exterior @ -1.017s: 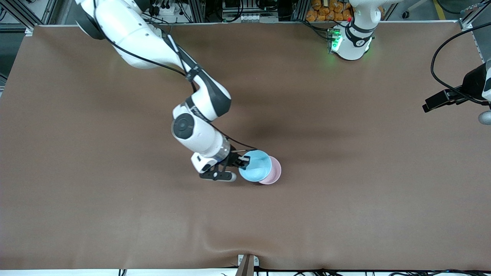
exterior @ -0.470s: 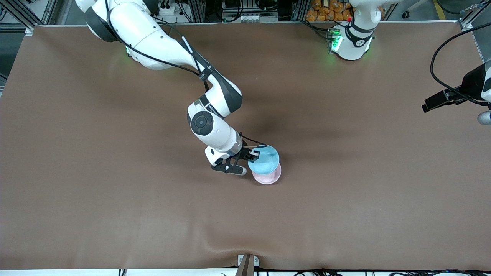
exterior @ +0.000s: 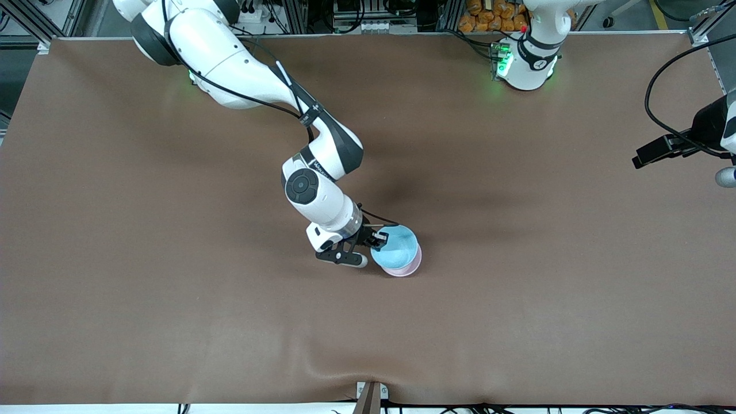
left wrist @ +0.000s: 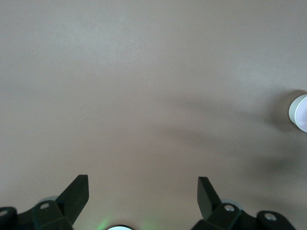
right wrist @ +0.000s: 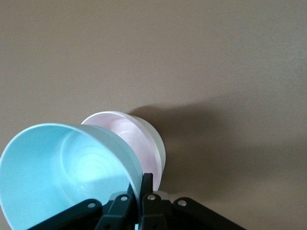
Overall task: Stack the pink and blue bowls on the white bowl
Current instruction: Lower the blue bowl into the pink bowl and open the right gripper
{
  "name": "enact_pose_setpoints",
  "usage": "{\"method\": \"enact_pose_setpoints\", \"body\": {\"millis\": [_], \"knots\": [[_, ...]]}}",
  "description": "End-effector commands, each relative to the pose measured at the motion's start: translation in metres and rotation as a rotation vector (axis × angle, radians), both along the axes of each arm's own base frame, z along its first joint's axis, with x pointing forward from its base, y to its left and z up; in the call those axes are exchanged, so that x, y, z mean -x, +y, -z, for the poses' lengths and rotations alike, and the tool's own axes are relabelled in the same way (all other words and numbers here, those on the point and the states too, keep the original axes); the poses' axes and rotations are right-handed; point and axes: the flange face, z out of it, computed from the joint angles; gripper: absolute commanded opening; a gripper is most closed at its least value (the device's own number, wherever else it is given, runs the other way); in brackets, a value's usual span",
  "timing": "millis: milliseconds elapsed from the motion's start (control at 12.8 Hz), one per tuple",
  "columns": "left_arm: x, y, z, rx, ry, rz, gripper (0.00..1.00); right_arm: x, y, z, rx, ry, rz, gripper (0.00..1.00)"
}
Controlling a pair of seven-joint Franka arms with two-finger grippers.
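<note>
My right gripper (exterior: 379,237) is shut on the rim of the light blue bowl (exterior: 397,246), one finger inside and one outside. It holds the bowl tilted, right over the pink bowl (exterior: 407,270), near the table's middle. In the right wrist view the gripper (right wrist: 143,181) pinches the blue bowl (right wrist: 62,172). The pink bowl (right wrist: 134,134) sits nested in the white bowl (right wrist: 161,149), whose outer wall shows. I cannot tell whether the blue bowl touches the pink one. My left gripper (exterior: 647,156) is open and empty, waiting at the left arm's end of the table.
The brown table cover (exterior: 172,299) is bare around the stack. The left wrist view shows bare table (left wrist: 144,96) and a small pale round thing (left wrist: 300,112) at its edge.
My right gripper has carried the blue bowl toward the left arm's end, from beside the pink bowl to right over it, and has come lower. The left arm has not moved.
</note>
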Motion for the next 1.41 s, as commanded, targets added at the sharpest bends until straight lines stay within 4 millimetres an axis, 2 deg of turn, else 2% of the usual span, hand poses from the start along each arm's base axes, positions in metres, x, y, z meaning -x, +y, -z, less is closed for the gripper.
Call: {"method": "enact_pose_setpoints", "body": {"millis": [0,548,626,704,1096,1330], "knots": [[0.006,0.001,-0.004,0.012,-0.016,0.017,1.0,-0.001,0.013,0.007,0.008,-0.026,0.003,0.0],[0.005,0.001,-0.003,0.012,-0.013,0.017,1.0,0.0,0.014,0.016,0.025,-0.054,0.0,0.0],[0.006,0.001,-0.002,0.012,-0.011,0.017,1.0,0.0,0.014,0.016,0.026,-0.057,-0.007,0.44],[0.006,0.001,-0.001,0.012,-0.007,0.017,1.0,0.0,0.014,0.018,0.027,-0.052,-0.002,0.99],[0.006,0.001,-0.002,0.012,-0.011,0.017,1.0,-0.003,0.01,0.016,0.036,-0.065,-0.008,1.0],[0.005,0.0,-0.002,0.012,-0.011,0.019,1.0,-0.01,0.003,0.002,0.03,-0.077,0.001,1.0]]}}
